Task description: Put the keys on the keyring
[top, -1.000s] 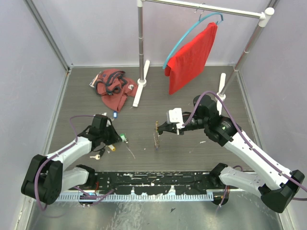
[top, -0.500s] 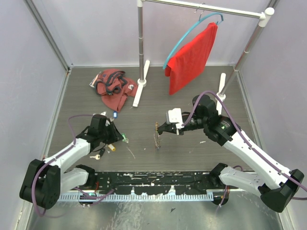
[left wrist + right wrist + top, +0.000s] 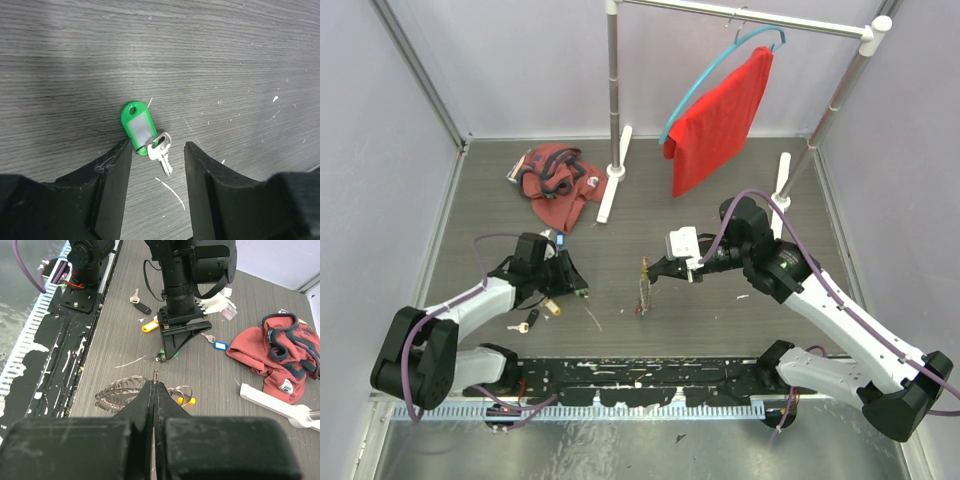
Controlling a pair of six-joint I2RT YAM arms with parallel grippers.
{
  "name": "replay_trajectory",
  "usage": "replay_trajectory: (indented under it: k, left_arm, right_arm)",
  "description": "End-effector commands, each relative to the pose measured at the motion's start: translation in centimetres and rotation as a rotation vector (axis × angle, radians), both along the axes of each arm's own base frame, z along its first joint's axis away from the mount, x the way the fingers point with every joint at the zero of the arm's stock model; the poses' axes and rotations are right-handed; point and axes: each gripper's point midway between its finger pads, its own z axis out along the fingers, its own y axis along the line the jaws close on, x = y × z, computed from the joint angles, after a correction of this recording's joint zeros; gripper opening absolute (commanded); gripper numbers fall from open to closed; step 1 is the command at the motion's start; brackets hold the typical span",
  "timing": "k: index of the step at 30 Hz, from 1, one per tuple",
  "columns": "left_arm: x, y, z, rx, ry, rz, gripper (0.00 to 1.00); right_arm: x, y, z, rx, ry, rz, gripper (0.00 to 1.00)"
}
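Left gripper (image 3: 157, 154) newly parted astride green-tagged key (image 3: 144, 133); right gripper (image 3: 155, 383) pinched on keyring (image 3: 123, 388)

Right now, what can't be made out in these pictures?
Left wrist: whether the left gripper touches the green-tagged key; one finger covers the tag's edge.
Right wrist: which part of the keyring the shut right gripper pinches; its fingers hide it.
Top external: keyring's rings, too small to count.

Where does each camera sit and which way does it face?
Top external: above and behind the bases, looking down on the table; left arm and right arm show.
Left wrist: slanting down at the green-tagged key between the left hand's open fingers.
Right wrist: high, facing the left arm; the right hand's shut fingers pinch the keyring.
Shared: both wrist views show that key.
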Motion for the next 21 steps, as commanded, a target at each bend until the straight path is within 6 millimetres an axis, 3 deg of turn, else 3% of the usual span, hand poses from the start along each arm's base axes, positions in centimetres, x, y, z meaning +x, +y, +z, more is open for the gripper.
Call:
replay_trajectory:
  k: [1,7,14,21]
  left_arm:
    - [0.0,-0.7,0.2,-0.022,0.011,-0.045,0.53]
    - [-0.2,-1.4,0.5,-0.049,0.002,-0.075,0.53]
    - [-0.6,-2.2,0.2,-0.049,0.001,-0.126,0.29]
    - [-0.4,-2.4,0.5,-0.045,-0.010,-0.143,0.22]
  right_arm:
    - [-0.3,0.5,3.4,0.075,-0.080,0.038,0.01]
    - [-0.4,0.5,3.1,0.069,-0.075,0.040,0.01]
    - [-0.3,0.5,2.9,0.064,-0.072,0.037,0.01]
    - [-0.3,0.3,2.8,0.060,-0.071,0.032,0.01]
